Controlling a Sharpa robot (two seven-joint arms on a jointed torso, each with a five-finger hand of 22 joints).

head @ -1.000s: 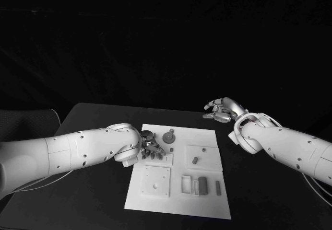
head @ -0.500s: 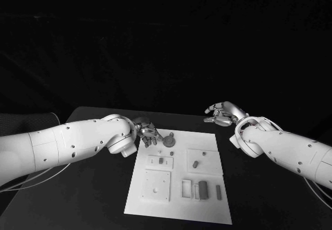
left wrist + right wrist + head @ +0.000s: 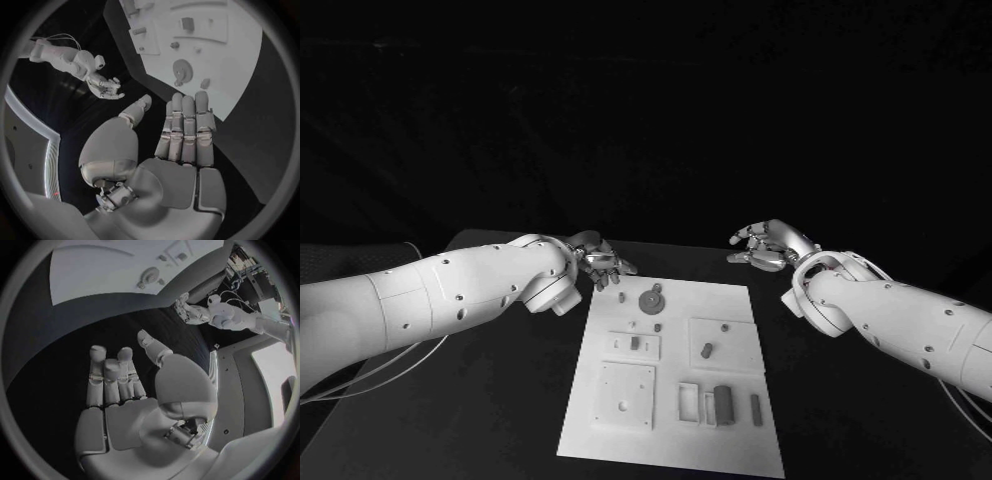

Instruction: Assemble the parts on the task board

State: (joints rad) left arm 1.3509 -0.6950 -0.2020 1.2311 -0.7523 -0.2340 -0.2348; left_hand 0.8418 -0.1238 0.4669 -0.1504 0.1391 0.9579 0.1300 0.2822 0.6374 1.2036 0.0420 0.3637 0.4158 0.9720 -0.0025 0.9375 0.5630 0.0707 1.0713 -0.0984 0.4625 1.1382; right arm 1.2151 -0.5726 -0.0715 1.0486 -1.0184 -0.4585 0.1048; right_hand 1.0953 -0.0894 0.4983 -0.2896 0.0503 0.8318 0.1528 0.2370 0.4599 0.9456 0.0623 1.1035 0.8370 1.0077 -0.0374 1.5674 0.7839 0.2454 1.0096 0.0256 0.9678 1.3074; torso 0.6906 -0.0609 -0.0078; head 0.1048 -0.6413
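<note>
head view: the task board (image 3: 678, 400) is seen lying on the black surface (image 3: 502, 400) with its long axis running 12 to 6 o'clock, the small parts (image 3: 707, 349) scattered across it. the left hand (image 3: 599, 260) is held released, grasping nothing, just off the board's 11 o'clock corner. the right hand (image 3: 767, 244) is held released too, further off at about 1 o'clock. the left is judged nearer to the round part (image 3: 651, 297), which lies toward 5 o'clock from it. individual part shapes are hard to make out.
</note>
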